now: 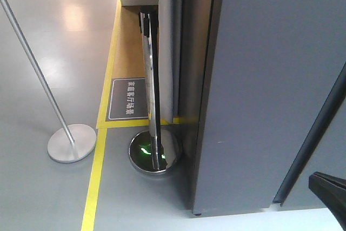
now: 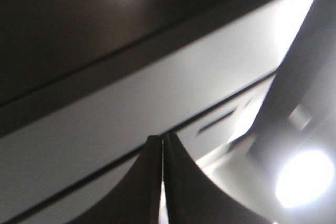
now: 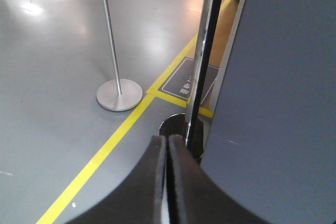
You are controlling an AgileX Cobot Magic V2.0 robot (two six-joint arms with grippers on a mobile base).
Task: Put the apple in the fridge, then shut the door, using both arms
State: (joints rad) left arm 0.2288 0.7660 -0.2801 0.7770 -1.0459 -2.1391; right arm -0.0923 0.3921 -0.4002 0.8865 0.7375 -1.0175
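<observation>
On grey floor (image 3: 63, 129) the fridge (image 1: 270, 90) stands upright; left gripper (image 2: 162, 145) and right gripper (image 3: 167, 145) pinched together, empty.

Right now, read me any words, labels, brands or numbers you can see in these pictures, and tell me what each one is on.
"家庭客厅场景": white characters on the dark grey floor sign, lying beside the yellow floor tape; the last characters are soft, so that reading is a best guess.
The same sign in the right wrist view: too blurred and partly hidden to read.
Grey fridge: no brand or label shows.
Left wrist view: no text.
</observation>
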